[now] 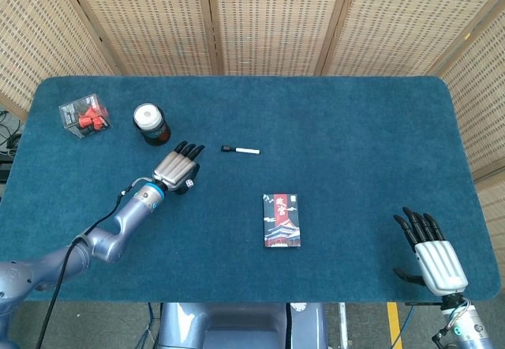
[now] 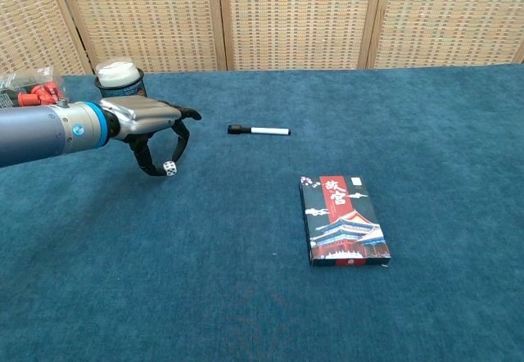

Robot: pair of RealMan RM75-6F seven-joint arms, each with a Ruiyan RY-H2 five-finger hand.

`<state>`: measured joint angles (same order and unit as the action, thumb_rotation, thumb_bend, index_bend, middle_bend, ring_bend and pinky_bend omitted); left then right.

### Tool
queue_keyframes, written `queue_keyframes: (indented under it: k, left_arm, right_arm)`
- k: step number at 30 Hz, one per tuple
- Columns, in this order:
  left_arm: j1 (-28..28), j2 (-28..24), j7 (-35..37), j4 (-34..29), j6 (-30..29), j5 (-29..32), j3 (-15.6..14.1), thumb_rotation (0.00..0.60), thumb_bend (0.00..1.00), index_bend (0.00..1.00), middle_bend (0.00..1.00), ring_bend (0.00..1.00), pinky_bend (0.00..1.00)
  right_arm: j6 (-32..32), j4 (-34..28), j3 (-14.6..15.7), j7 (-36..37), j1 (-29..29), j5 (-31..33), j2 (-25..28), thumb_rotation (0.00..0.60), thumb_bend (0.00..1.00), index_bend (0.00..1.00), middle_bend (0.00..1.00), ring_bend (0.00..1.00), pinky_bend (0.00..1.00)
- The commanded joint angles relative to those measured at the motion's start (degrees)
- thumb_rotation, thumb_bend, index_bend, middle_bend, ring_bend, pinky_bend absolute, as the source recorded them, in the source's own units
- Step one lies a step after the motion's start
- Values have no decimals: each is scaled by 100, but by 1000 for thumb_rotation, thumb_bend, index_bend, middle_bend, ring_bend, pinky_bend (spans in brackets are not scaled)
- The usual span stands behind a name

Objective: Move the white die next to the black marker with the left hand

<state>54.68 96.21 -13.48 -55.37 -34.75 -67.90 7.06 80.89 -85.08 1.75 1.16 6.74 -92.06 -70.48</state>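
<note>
The white die [image 2: 169, 168] lies on the blue table cloth, to the left of the black marker [image 2: 259, 131]. My left hand [image 2: 147, 124] arches over the die, and its thumb and a finger close in on either side and pinch it. In the head view the die [image 1: 189, 182] peeks out just beside my left hand [image 1: 177, 167], and the marker [image 1: 241, 151] lies a short way to the right. My right hand [image 1: 432, 254] hovers over the table's near right corner with its fingers spread, holding nothing.
A dark jar with a white lid [image 1: 150, 123] stands just behind my left hand. A clear box of red pieces [image 1: 84, 115] sits at the far left. A card box [image 1: 282, 220] lies flat mid-table, also in the chest view [image 2: 344, 219].
</note>
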Motion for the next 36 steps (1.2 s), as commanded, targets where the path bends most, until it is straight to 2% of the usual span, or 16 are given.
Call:
queue_keyframes:
  k: [1, 10, 19, 27, 36]
  left_arm:
    - [7, 27, -14, 25, 3, -3, -13, 600, 307, 544, 0, 0, 0]
    - [0, 43, -7, 56, -78, -5, 3, 600, 316, 595, 0, 0, 0]
    - [-22, -336, -104, -506, -398, -13, 141, 600, 318, 612, 0, 0, 0]
    - [-88, -1105, -490, -1701, -927, 191, 431, 600, 318, 620, 0, 0, 0]
    - [-78, -2160, -1261, -3365, -1310, 939, 761, 600, 317, 630, 0, 0, 0]
  right_arm:
    - [9, 12, -1, 3, -2, -2, -7, 600, 182, 47, 0, 0, 0]
    - [56, 58, -5, 53, -11, -25, -22, 600, 182, 47, 0, 0, 0]
    - [56, 44, 3, 67, -13, -29, -8, 600, 182, 47, 0, 0, 0]
    - [134, -23, 34, 100, -33, -117, 42, 600, 182, 47, 0, 0, 0]
    - [240, -113, 87, 82, -52, -278, 79, 600, 182, 47, 0, 0, 0]
